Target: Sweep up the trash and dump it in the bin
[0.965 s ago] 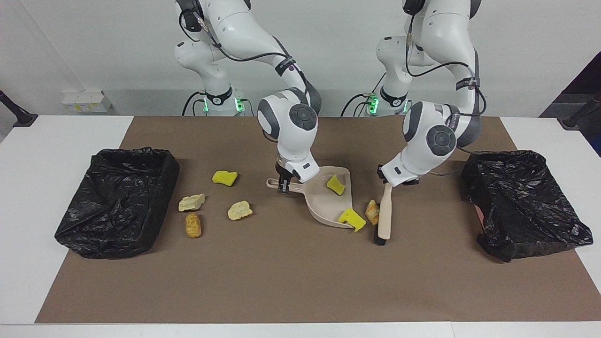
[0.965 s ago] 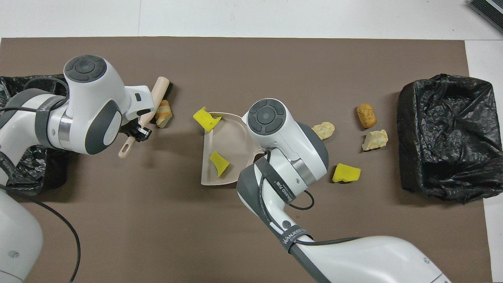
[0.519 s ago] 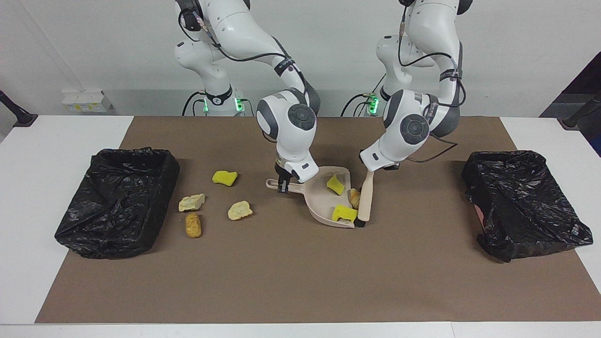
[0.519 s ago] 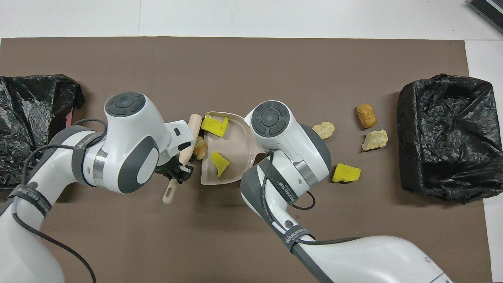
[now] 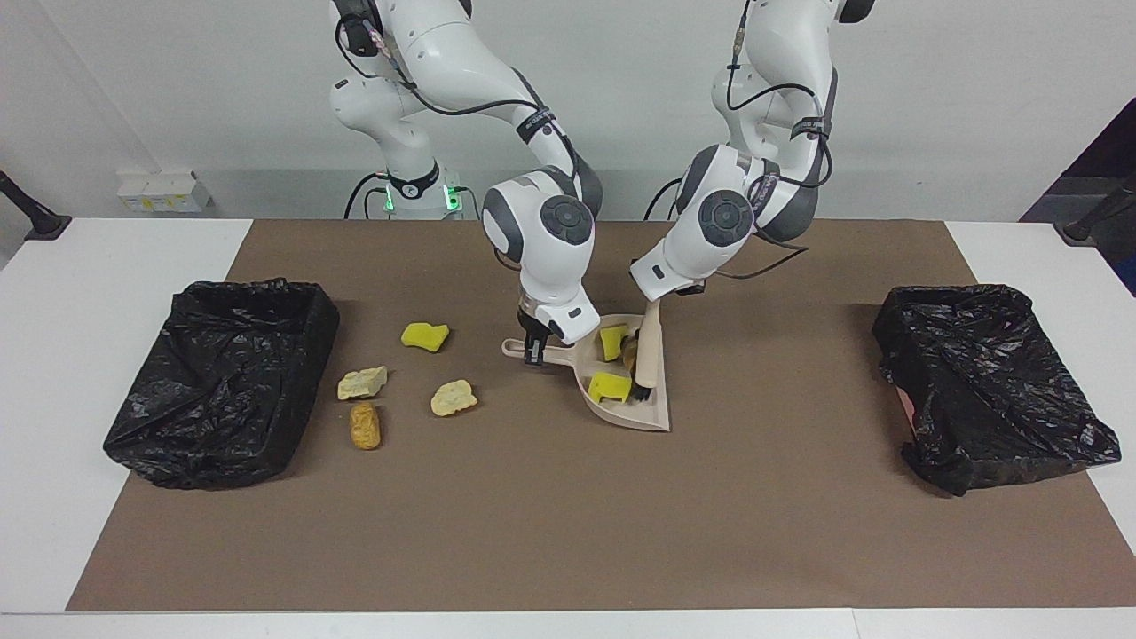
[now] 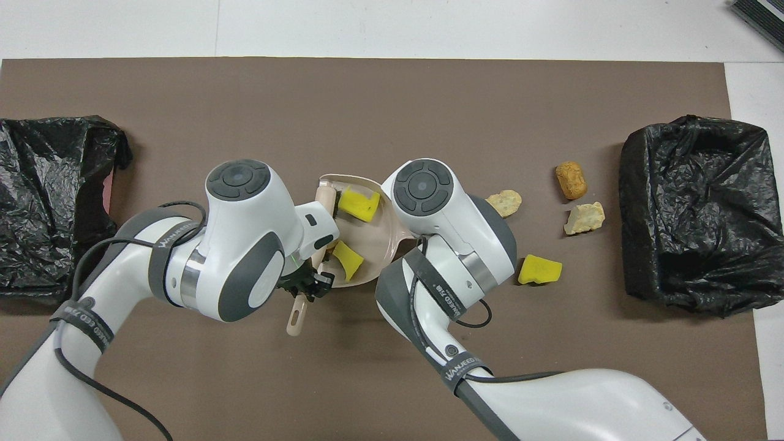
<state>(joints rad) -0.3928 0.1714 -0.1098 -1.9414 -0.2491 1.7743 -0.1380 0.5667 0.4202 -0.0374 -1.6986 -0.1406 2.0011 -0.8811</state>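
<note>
Left gripper (image 5: pixel 654 300): mine, closed on the brush (image 5: pixel 646 357) by its handle, over the dustpan (image 5: pixel 646 414); in the overhead view the handle end sticks out past the pan's rim on the robots' side

Right gripper (image 5: pixel 535 346): mine, clamped shut on the dustpan's handle, which points toward the right arm's end of the table

Brush: tilted, pale handle up toward the robots, dark bristle end down inside the pan, against the scraps there

Dustpan: beige, flat on the brown mat (image 5: pixel 550 515) near mid-table, open mouth toward the left arm's end

Trash in pan: two yellow sponge chunks (image 5: pixel 610 387), one nearer the robots than the other; a golden-brown piece between them, mostly hidden by the brush

Trash on mat: four scraps at the right arm's end, between pan and bin: a yellow sponge (image 5: pixel 425 336) nearest the robots, a cream lump (image 5: pixel 362 382), a yellowish crumbly lump (image 5: pixel 453 398), a brown bread-like piece (image 5: pixel 364 425) farthest from the robots

Right-end bin (image 5: pixel 222 382): black-lined, at the right arm's end of the mat

Left-end bin (image 5: pixel 985 382): black-lined, at the left arm's end, well apart from the pan
</note>
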